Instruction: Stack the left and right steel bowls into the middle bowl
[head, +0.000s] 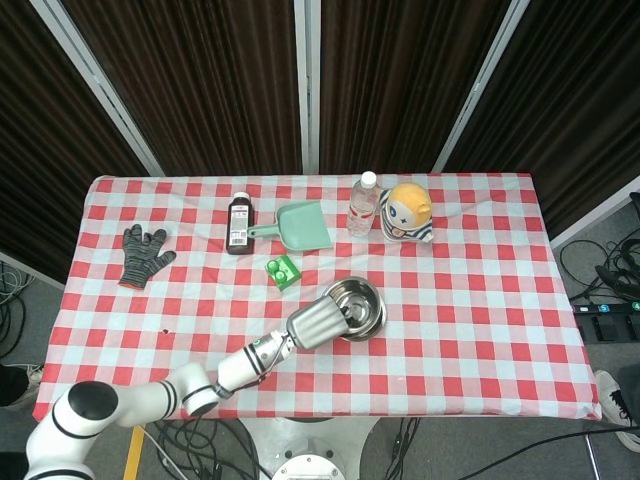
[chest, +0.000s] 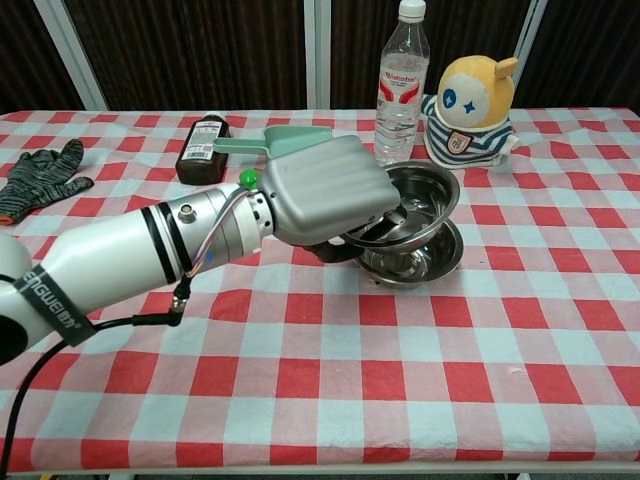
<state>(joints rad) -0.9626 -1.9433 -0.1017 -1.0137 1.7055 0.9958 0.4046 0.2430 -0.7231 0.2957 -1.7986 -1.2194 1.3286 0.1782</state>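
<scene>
- Steel bowl (chest: 415, 198) held by its near rim in the left hand (chest: 318, 193), tilted just over the middle bowl (chest: 425, 256).
- Stacking step; next, level, lower, let go.

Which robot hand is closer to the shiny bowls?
Left. The left robot hand grips the upper steel bowl over the bowl on the table. The right robot hand is not in view.
</scene>
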